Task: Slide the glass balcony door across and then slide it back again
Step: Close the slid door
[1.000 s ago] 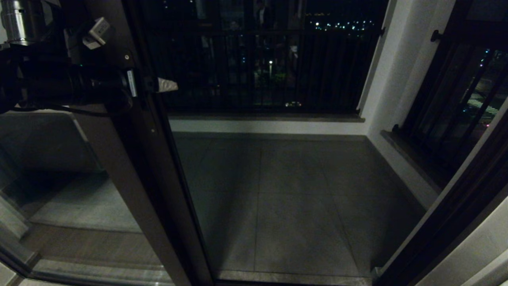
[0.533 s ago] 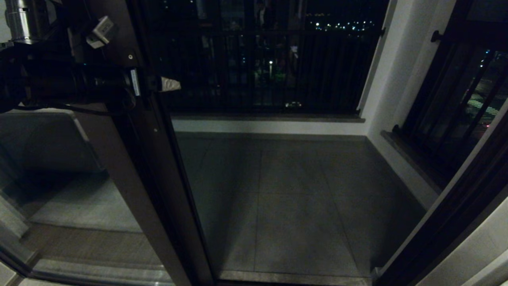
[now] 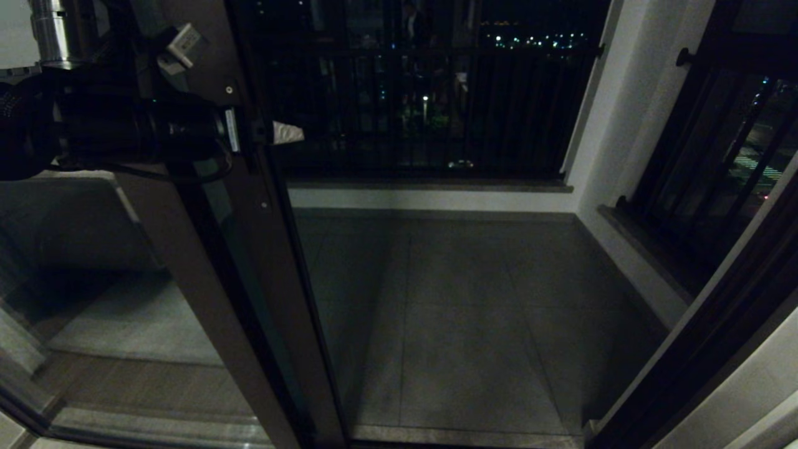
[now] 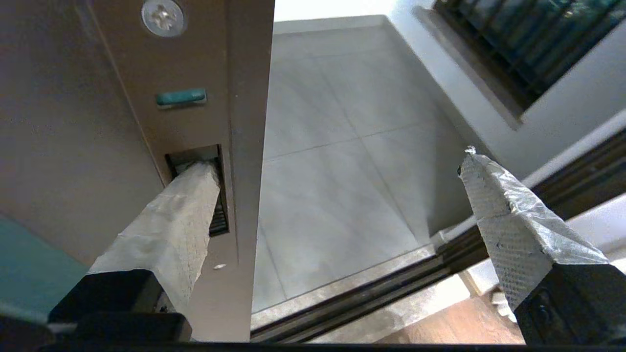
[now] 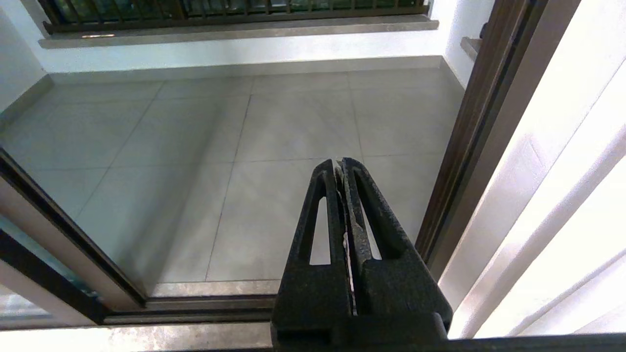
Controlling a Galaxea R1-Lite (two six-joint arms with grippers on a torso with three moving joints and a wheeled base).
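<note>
Glass balcony door (image 3: 249, 262): dark brown frame, narrow recessed handle slot (image 4: 215, 195), small screws.

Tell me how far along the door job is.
Done: little; the doorway is mostly open. In hand: left gripper, jaws open, has one fingertip hooked in the glass balcony door's handle slot. Left: both slides look unfinished. Right gripper shut, idle.

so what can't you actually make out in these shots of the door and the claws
- Head view: the left claw is hard to make out against the dark glass balcony door stile; only one taped fingertip shows.
- Left wrist view: one finger's tip sits in the handle slot; how deep is hidden.
- All views: the door's top and far edge are cut off by the picture edges.
- The right claw shows only in its own wrist view, shut.
</note>
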